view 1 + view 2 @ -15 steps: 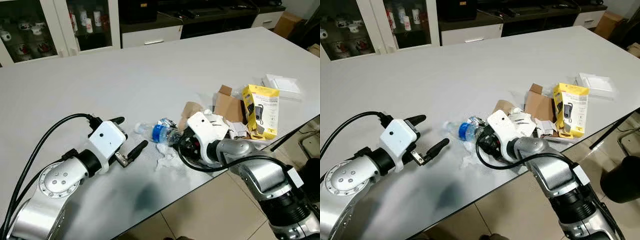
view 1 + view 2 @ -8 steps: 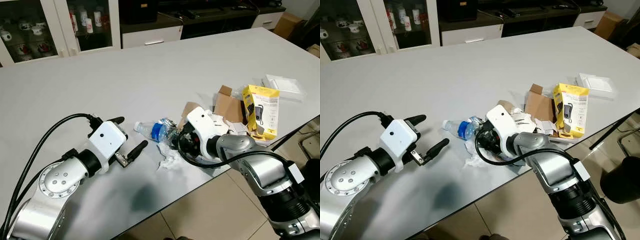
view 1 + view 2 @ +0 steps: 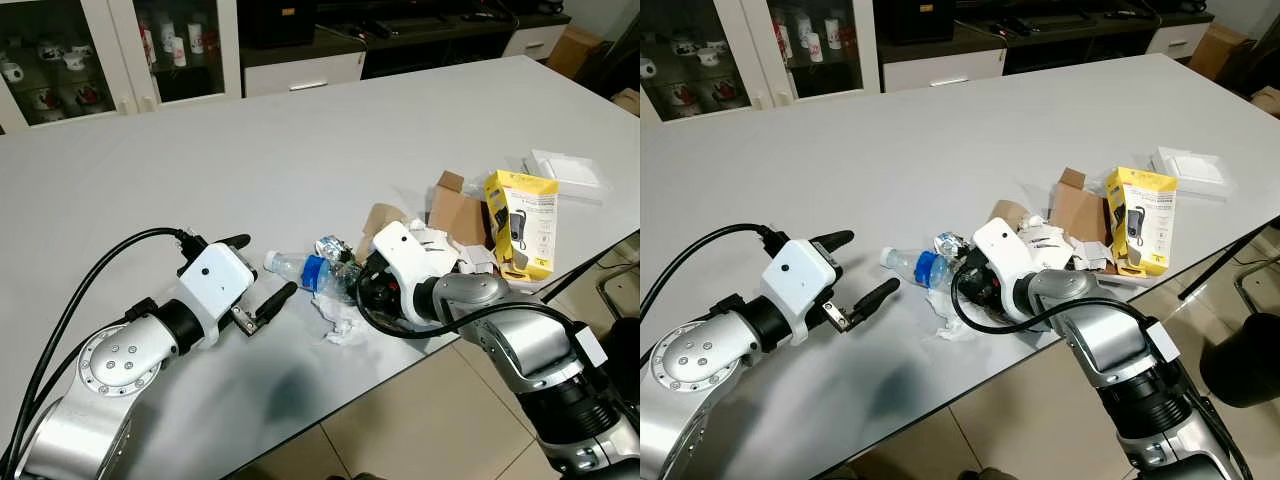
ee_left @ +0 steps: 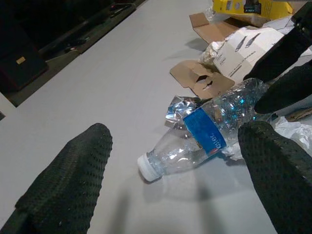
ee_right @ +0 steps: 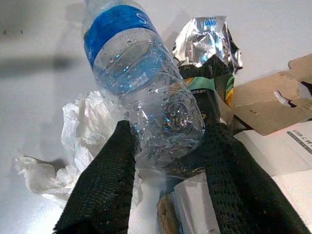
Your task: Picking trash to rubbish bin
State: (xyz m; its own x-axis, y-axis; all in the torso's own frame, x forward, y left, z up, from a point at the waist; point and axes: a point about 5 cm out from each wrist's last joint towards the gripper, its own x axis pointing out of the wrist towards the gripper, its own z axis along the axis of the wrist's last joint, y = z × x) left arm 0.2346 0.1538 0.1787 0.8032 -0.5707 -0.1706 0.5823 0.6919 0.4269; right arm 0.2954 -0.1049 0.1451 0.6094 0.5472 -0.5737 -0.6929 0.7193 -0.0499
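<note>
The base of the water bottle [image 5: 146, 102] is clasped by the right hand [image 5: 168, 185], its capped neck pointed toward the spread, empty left hand [image 3: 262, 277].

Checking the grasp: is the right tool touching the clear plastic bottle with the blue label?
Touching. In the right wrist view, the right tool has its black fingers pressed against both sides of the clear plastic bottle's base.
</note>
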